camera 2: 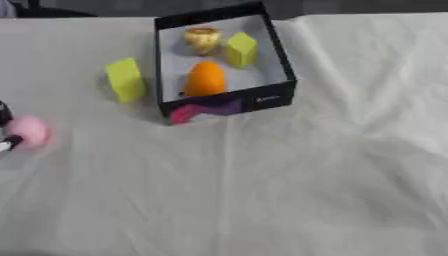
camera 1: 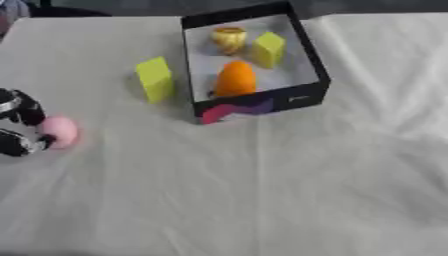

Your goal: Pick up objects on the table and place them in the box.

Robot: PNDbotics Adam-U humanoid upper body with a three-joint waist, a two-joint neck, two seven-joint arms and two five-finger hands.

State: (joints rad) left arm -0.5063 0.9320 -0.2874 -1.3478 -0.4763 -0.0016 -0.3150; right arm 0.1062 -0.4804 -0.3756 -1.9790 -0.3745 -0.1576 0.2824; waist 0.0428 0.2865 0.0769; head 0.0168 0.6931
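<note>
Pink ball (camera 1: pixel 59 131) is seen in the left eye view at the left edge of the surface (camera 1: pixel 262 190), which is covered with a creased white cloth. It is pinched by the left hand (camera 1: pixel 19 129), whose black fingers are curled round it from the far and near sides. A black box (camera 1: pixel 308 60) with a pale floor is set far and slightly right of centre, well apart from the ball. Inside it, an orange egg-shaped object (camera 1: pixel 235 79) lies against the near wall, a small gold cup-like object (camera 1: pixel 229 39) is placed at the far side, and a yellow block (camera 1: pixel 269 49) is stood just right of that. A second yellow block (camera 1: pixel 155 79) is stood upright on the cloth just left of the box, outside it. A pink and purple patch is shown on the box's near outer wall.

In the right eye view the same layout is shown, shifted left. Only a sliver of the left hand is caught at the left edge, touching the ball. The right hand is shown in neither view.
</note>
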